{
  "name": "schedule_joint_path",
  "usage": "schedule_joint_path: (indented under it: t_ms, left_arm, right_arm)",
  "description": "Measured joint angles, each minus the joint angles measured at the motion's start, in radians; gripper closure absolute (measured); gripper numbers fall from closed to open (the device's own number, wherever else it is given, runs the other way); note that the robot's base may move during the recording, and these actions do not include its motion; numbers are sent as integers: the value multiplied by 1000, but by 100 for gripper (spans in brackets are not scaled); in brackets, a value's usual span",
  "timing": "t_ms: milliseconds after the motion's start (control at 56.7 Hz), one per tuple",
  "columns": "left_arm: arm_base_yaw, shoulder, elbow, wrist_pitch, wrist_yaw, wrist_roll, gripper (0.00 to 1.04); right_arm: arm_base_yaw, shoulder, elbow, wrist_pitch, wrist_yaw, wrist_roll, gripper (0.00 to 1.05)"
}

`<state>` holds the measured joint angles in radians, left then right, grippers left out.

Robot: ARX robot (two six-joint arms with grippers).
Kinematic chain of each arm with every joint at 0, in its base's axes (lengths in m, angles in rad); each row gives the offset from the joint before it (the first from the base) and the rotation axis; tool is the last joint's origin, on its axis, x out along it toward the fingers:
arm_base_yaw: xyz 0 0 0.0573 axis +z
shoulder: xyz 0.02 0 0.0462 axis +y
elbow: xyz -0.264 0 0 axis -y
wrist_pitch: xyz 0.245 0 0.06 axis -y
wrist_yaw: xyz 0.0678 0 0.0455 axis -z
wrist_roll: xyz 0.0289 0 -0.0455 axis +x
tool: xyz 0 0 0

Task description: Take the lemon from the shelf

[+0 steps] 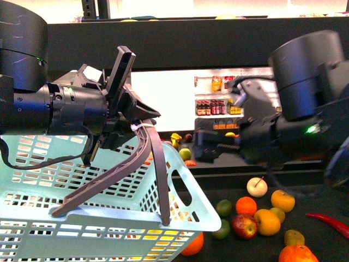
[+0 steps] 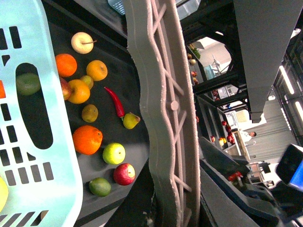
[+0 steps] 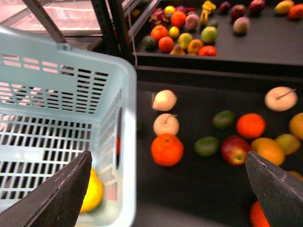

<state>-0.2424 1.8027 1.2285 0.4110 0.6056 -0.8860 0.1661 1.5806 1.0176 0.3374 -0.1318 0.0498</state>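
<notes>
Left hand: my left gripper (image 1: pixel 133 124) pinches the grey basket handle (image 1: pixel 148 158) at the top of its arch, at 10 o'clock in the front view.
Basket: the pale blue basket (image 1: pixel 180 218) hangs tilted from that handle at 8 o'clock. Its near corner sits over the fruit.
Inside the basket: one round yellow fruit (image 3: pixel 92 194) lies against the slotted wall. I cannot tell what kind it is.
Right hand: my right gripper (image 1: pixel 206 146) hovers at 3 o'clock with nothing in it. Its fingers (image 3: pixel 71 189) are spread wide, one over the basket's rim and the other over the loose fruit.
Shelf: the near black tier of the shelf (image 3: pixel 199 187) runs from 4 to 5 o'clock.
Loose fruit: an orange (image 1: pixel 246 206) and a red apple (image 1: pixel 245 225) lie close together among limes and a pale apple. A red chili (image 1: pixel 327 221) lies at 4 o'clock.
Lemon: the best match is a pointed yellow fruit, the lemon (image 2: pixel 131 120). It rests on that near tier just beside the chili's stem, well apart from both hands. I cannot be sure of it — the left wrist view is the only one that shows it.
Far tier: the far tier (image 3: pixel 265 38) sits behind a raised black rim, toward 1 o'clock, and carries more mixed fruit.
Beyond: small bottles (image 1: pixel 210 107) stand in rows on bright wall shelving at 1 o'clock.
</notes>
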Motion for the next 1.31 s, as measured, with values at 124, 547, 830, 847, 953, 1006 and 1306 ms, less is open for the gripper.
schedule_joint_path:
  t_ms: [124, 547, 830, 847, 953, 1006, 1306]
  left_arm:
    - [0, 0, 0, 0, -1, 0, 94]
    - [0, 0, 0, 0, 0, 0, 94]
    - [0, 0, 0, 0, -2, 0, 94]
    - [0, 0, 0, 0, -2, -1, 94]
    - [0, 0, 0, 0, 0, -1, 94]
    - [0, 0, 0, 0, 0, -1, 94]
    - [0, 0, 0, 0, 0, -1, 94]
  right_arm:
    - [-84, -195, -142, -27, -49, -40, 7]
    - [-446, -1173, -710, -311, -162, -61, 53]
    - [-341, -1459, -893, -352, -35, -61, 100]
    - [-332, -1463, -897, -352, -25, -62, 103]
    - [-211, -1488, -915, -354, 115, -57, 102]
    - [-180, -1496, -922, -353, 113, -58, 102]
    - [-170, -1530, -966, -346, 128, -57, 102]
